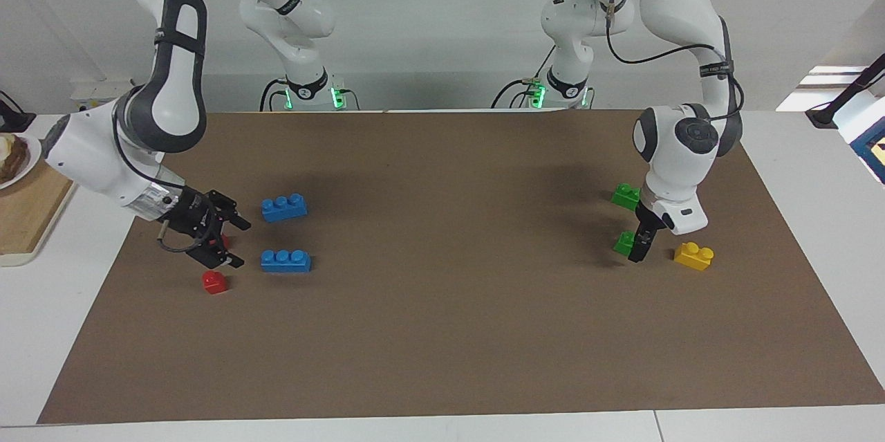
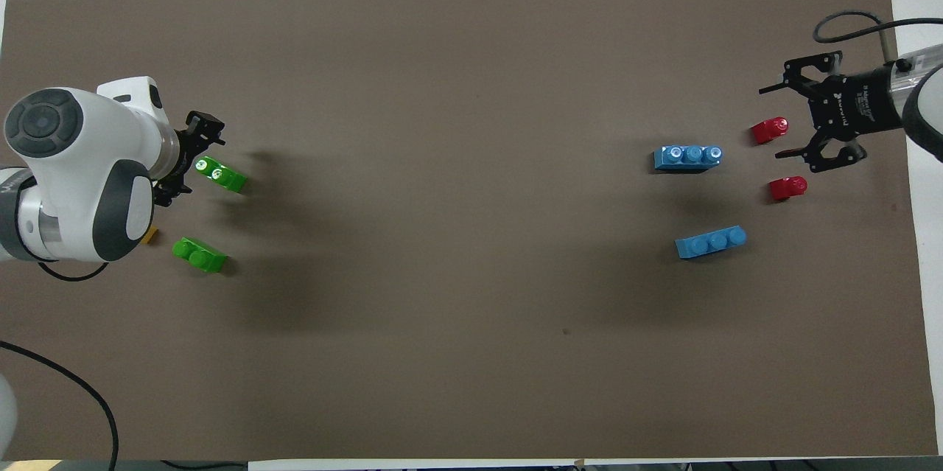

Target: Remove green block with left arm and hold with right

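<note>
The left pincer (image 1: 640, 245) is open a little above the counter (image 1: 442, 331), over a small bright green plastic two-stud block (image 1: 624, 243), not pinching it. A second green block (image 1: 626, 196) and a yellow brick (image 1: 693, 255) lie close by. The right pincer (image 1: 231, 241) hangs spread between two small red blocks (image 1: 215, 282).

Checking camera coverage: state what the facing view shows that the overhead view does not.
Facing only: the yellow two-stud plastic brick whole, the wooden board. Overhead only: both small red plastic blocks unobstructed. Shared: two green two-stud plastic bricks, two blue three-stud plastic bricks, left gripper at one green brick, right gripper open by the red blocks.
</note>
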Controlling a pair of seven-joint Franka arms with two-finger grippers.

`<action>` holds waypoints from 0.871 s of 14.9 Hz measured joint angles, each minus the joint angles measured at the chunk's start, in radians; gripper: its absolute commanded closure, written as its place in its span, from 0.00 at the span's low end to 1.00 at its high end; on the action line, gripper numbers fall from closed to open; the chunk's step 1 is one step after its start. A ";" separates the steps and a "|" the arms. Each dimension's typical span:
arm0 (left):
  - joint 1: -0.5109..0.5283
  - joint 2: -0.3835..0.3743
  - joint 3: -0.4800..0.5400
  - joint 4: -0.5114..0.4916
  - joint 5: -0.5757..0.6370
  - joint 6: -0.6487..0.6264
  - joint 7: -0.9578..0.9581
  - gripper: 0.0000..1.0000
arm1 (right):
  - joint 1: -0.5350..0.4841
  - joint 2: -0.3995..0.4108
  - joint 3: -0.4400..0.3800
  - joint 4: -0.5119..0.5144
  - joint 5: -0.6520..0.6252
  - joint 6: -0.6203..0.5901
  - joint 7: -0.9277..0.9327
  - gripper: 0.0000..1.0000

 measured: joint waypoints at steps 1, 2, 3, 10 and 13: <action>0.000 -0.015 -0.002 0.018 0.000 -0.037 0.018 0.00 | 0.001 -0.010 0.001 0.026 -0.032 -0.026 -0.046 0.00; 0.000 -0.030 -0.004 0.037 0.000 -0.072 0.041 0.00 | 0.003 -0.024 0.003 0.046 -0.064 -0.046 -0.093 0.00; 0.000 -0.045 -0.007 0.053 0.001 -0.103 0.075 0.00 | 0.004 -0.043 0.006 0.059 -0.097 -0.065 -0.140 0.00; -0.002 -0.106 -0.021 0.191 0.001 -0.346 0.479 0.00 | 0.034 -0.234 0.017 0.076 -0.246 -0.298 -0.514 0.00; -0.002 -0.163 -0.021 0.203 -0.001 -0.406 0.661 0.00 | 0.104 -0.301 0.019 0.076 -0.348 -0.366 -0.649 0.00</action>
